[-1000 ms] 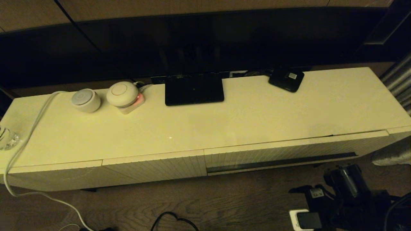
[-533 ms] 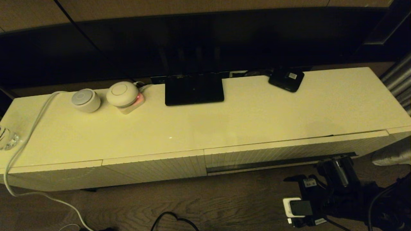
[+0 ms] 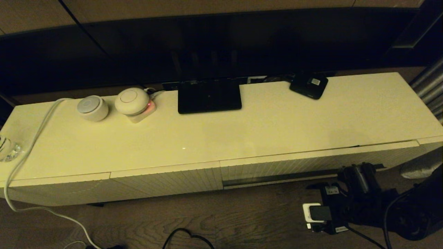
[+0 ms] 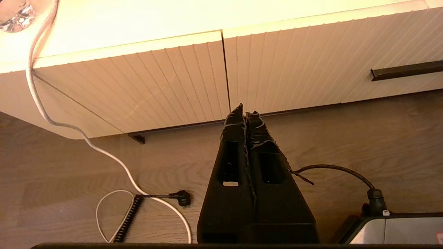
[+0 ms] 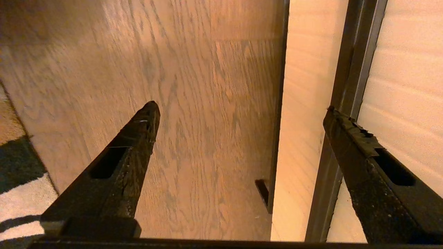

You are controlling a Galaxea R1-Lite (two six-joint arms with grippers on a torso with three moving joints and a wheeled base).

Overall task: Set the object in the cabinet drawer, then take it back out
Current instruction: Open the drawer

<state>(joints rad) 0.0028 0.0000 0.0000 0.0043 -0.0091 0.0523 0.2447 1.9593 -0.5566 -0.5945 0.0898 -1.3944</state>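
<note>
The black folding umbrella shows in no view. The cabinet drawer is pushed in, with only a thin dark gap under the cabinet top near its right end. Its long dark handle slot runs along the ribbed front and also shows in the left wrist view as the handle slot. My right gripper is low in front of the slot's right end. It is open and empty, and one finger is over the slot. My left gripper hangs shut and empty above the floor before the cabinet.
On the cabinet top stand a flat black stand base, a small black box with a white label, two white round devices and a white cable. A shorter ribbed panel adjoins the drawer. A black cable lies on the wooden floor.
My right gripper has moved forward and left, from low over the floor to the right end of the drawer's handle slot. Nothing else has moved.
</note>
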